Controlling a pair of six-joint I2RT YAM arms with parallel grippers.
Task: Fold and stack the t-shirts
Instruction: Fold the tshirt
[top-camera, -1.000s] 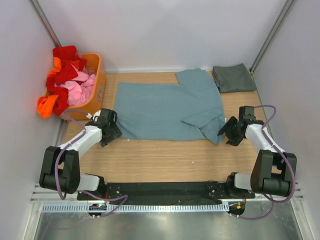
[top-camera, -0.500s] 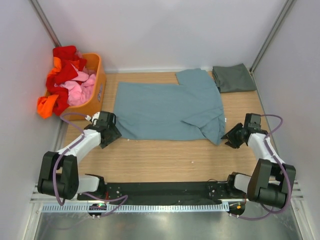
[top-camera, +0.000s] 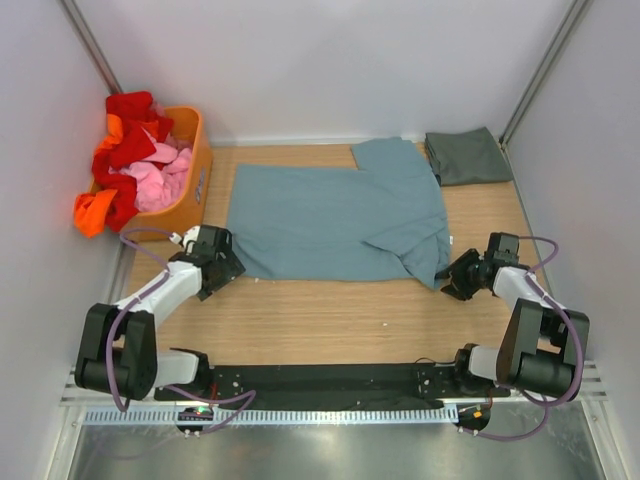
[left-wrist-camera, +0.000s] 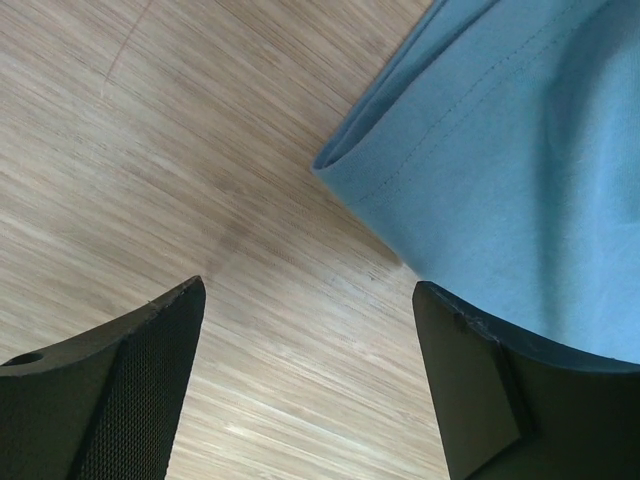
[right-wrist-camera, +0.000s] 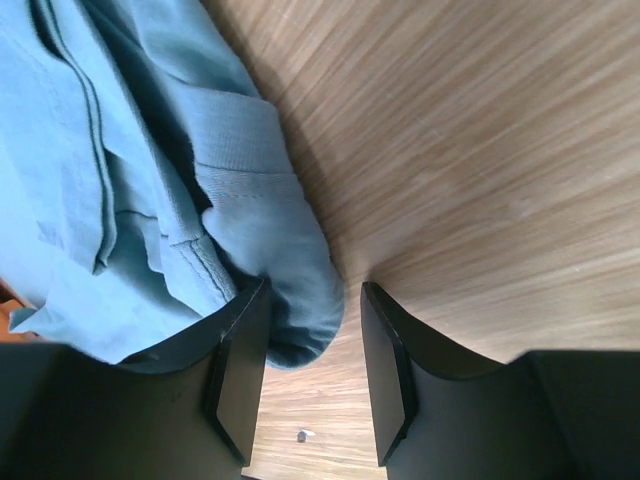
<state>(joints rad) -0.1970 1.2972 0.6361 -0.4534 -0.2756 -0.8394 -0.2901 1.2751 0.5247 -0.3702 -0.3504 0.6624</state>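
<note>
Left gripper stood wide open, empty, beside the blue shirt corner. Right gripper straddled the opposite corner, jaws unclamped.

Left end effector wide, right narrower

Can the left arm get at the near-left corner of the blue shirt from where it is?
Probably yes: the left gripper is open, and the corner of the blue shirt lies flat on the bare table just ahead of it, with nothing between.
</note>
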